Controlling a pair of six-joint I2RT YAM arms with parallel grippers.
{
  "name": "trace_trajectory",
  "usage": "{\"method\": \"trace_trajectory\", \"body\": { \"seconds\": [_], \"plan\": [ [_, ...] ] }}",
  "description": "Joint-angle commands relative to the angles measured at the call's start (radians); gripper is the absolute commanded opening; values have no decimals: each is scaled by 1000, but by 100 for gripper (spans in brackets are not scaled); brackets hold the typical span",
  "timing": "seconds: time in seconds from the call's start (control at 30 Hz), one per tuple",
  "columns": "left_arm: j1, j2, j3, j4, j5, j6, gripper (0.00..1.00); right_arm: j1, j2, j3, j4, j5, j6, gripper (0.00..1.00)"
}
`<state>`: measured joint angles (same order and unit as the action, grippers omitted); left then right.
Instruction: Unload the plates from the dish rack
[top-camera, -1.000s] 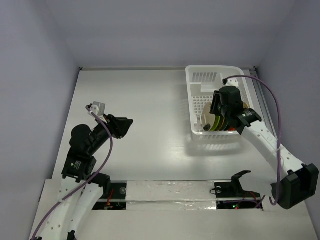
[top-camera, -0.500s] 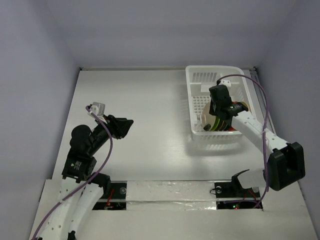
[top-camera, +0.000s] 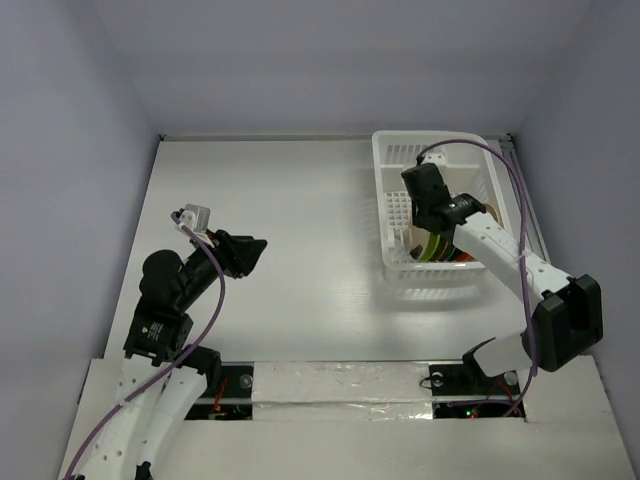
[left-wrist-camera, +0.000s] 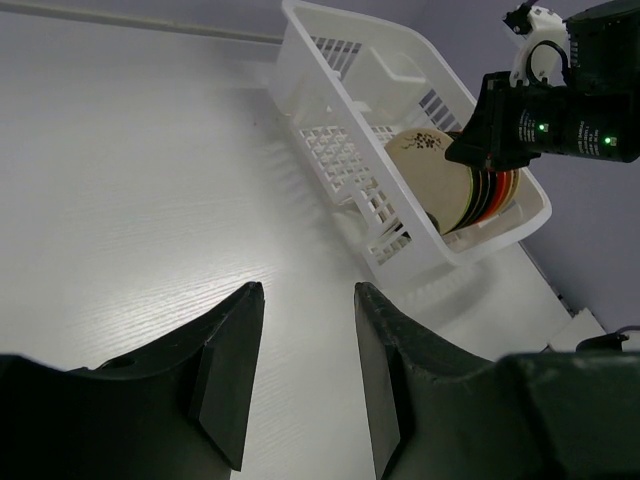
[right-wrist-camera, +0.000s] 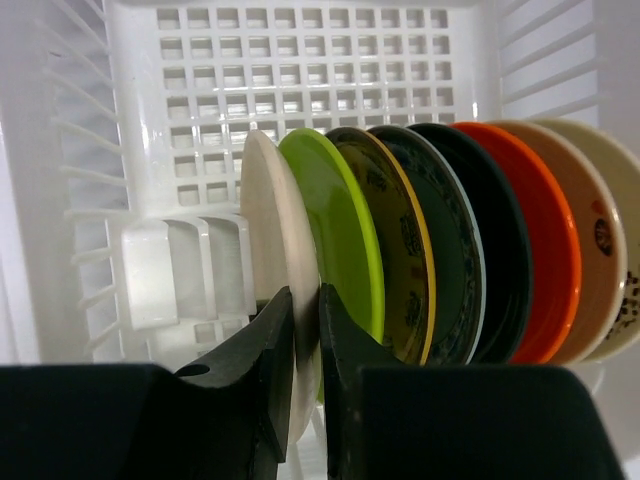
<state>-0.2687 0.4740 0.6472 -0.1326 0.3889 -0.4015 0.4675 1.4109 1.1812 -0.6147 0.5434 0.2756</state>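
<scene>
The white dish rack (top-camera: 396, 158) stands at the back right of the table. Several plates (top-camera: 441, 246) stand on edge in its near half. In the right wrist view, from left to right, they are cream (right-wrist-camera: 272, 200), lime green (right-wrist-camera: 335, 225), dark patterned with a yellow rim (right-wrist-camera: 402, 250), dark (right-wrist-camera: 478, 250), orange-red (right-wrist-camera: 545, 260) and beige (right-wrist-camera: 590, 250). My right gripper (right-wrist-camera: 305, 300) is inside the rack, shut on the rim of the cream plate. My left gripper (left-wrist-camera: 308, 292) is open and empty above bare table, well left of the rack (left-wrist-camera: 330, 90).
The rack's grid bottom (right-wrist-camera: 300, 60) and its slotted walls close in on the right gripper. A raised white vented block (right-wrist-camera: 175, 270) stands just left of the cream plate. The walls of the enclosure ring the table.
My right wrist has moved left and towards the far end of the rack, swinging lower over the plates. The left arm has not moved.
</scene>
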Motion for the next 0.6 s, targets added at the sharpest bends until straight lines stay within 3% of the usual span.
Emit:
{"method": "trace_trajectory", "body": {
  "seconds": [0.0,0.27,0.57],
  "plan": [
    [-4,-14,-6,37,5,0,39,48,16,101,-23,122,-12,0],
    [-4,-21,-6,36,2,0,39,103,54,172,-95,265,-1,0],
    [-4,-20,-4,33,-4,0,39,122,-90,267,-95,313,0,0]
  ]
}}
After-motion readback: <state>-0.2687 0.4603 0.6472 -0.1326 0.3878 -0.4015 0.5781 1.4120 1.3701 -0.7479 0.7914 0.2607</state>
